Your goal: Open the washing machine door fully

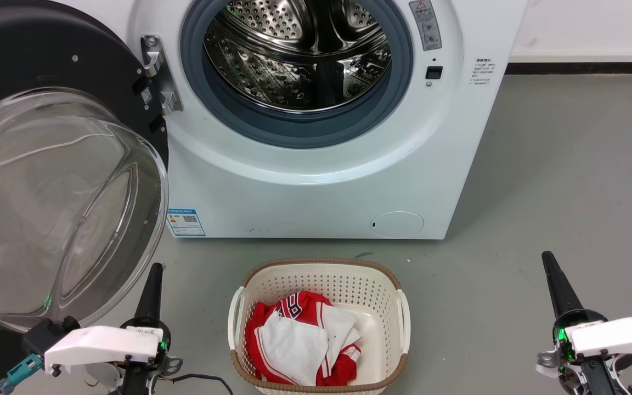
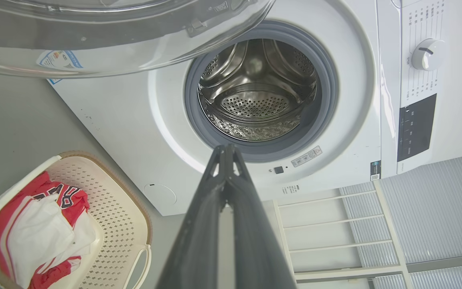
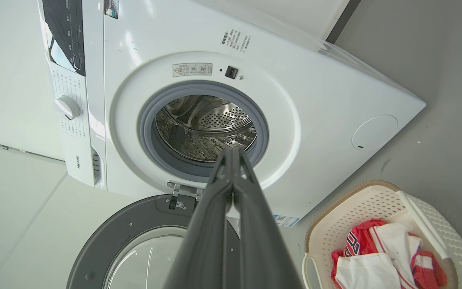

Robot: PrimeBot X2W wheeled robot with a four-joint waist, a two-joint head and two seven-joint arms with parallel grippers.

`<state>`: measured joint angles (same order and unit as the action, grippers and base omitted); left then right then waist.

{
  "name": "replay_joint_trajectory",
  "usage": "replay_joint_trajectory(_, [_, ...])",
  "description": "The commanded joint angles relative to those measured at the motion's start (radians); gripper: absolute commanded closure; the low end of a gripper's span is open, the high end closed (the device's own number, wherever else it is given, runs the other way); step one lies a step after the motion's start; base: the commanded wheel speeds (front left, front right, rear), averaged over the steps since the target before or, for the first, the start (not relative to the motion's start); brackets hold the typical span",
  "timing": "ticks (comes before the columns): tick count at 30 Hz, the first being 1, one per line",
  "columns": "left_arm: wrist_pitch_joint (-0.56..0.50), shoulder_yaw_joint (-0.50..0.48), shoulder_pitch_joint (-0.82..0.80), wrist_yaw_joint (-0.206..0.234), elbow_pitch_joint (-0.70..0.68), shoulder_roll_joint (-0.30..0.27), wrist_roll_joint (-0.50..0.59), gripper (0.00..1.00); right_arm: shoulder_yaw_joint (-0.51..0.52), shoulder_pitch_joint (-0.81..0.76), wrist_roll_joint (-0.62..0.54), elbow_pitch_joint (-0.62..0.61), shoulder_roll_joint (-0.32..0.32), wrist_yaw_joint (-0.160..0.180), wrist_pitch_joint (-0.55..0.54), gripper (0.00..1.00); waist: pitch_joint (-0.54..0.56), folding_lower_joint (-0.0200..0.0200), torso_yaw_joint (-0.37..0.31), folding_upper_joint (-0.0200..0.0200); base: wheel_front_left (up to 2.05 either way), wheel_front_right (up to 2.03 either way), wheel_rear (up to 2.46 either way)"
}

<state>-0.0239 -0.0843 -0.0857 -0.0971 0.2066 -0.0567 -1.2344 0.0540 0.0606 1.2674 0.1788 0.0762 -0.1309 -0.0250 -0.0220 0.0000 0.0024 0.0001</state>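
Jaws together (both), left end effector (image 1: pixel 154 272) and right end effector (image 1: pixel 548 260) point about level, toward the washing machine.

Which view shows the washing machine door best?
Head view: the washing machine door is swung open, hinge and glass bowl visible. Right wrist view: its ring, partly behind the fingers. Left wrist view: the bowl's rim.

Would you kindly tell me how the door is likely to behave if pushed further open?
The door would probably swing rigidly about its metal hinge rather than flex. Its glass bowl looks smooth and curved, so a push might slip; the black rim seems surer. All that glass probably makes it heavy.
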Motion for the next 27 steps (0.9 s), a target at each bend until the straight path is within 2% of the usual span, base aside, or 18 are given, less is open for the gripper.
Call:
replay_joint_trajectory(1, [-0.007, -0.006, -0.019, -0.007, -0.002, -0.001, -0.025, 1.0, 0.003, 0.023, 0.025, 0.0, 0.005, 0.0, -0.004, 1.0, 0.001, 0.0, 0.0, -0.0001, 0.0, 0.0, 0.0])
replay_joint_trajectory(4, [-0.023, -0.01, -0.021, -0.012, 0.006, 0.001, -0.09, 1.0, 0.008, 0.03, 0.09, 0.012, 0.004, 0.0, -0.015, 1.0, 0.003, 0.0, 0.0, -0.0001, 0.0, 0.0, 0.0])
replay_joint_trajectory(27, [-0.071, -0.025, -0.024, -0.028, 0.03, 0.005, -0.283, 1.0, 0.021, 0.045, 0.278, 0.048, -0.001, 0.0, -0.047, 1.0, 0.013, 0.0, -0.002, -0.0001, 0.0, 0.0, 0.0])
